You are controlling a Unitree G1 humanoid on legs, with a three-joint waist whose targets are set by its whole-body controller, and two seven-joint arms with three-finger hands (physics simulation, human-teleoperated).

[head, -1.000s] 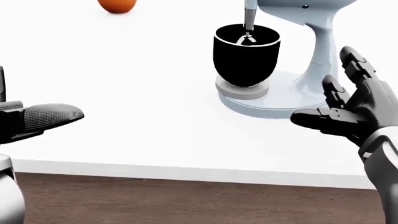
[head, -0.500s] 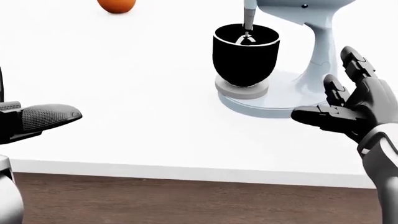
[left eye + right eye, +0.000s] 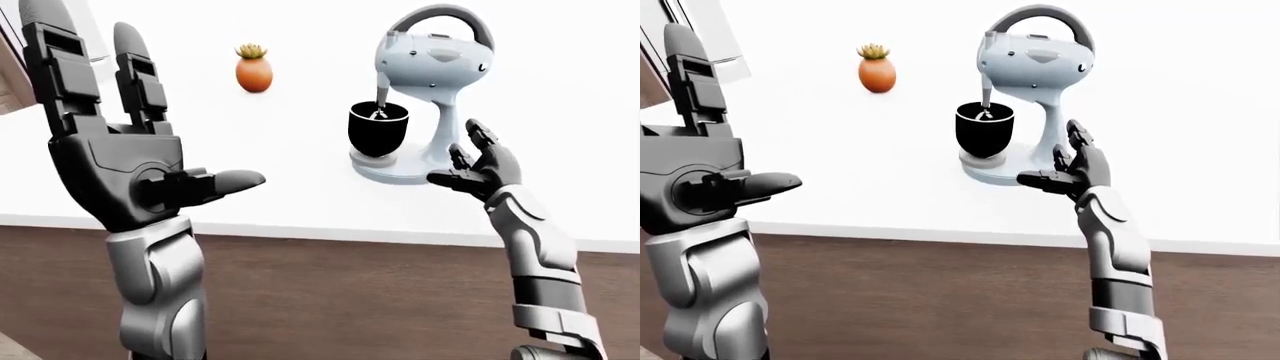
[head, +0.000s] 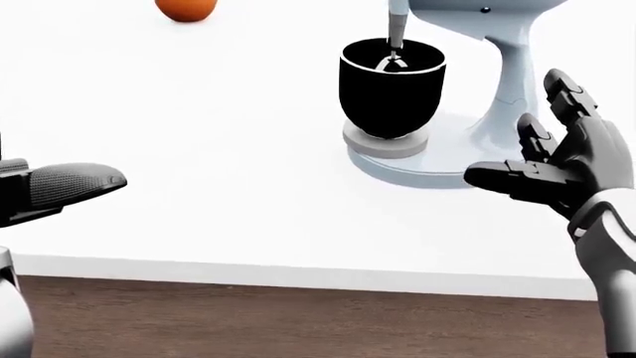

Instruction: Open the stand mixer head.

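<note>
Lifting the mixer head (image 3: 432,56), above the wide-open right hand (image 3: 483,166), likely needs firm upward force: rigid, hinged, smooth; grip its handle (image 3: 455,15).

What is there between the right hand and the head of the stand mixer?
Nothing: in the left-eye view, only bare white counter shows between the open right hand and the mixer head.

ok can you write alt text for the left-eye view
A pale blue stand mixer with its head down over a black bowl stands on a white counter, untouched. The robot's right hand is open beside the mixer's base, and its left hand is raised open at the view's left. An orange fruit sits beyond.
</note>
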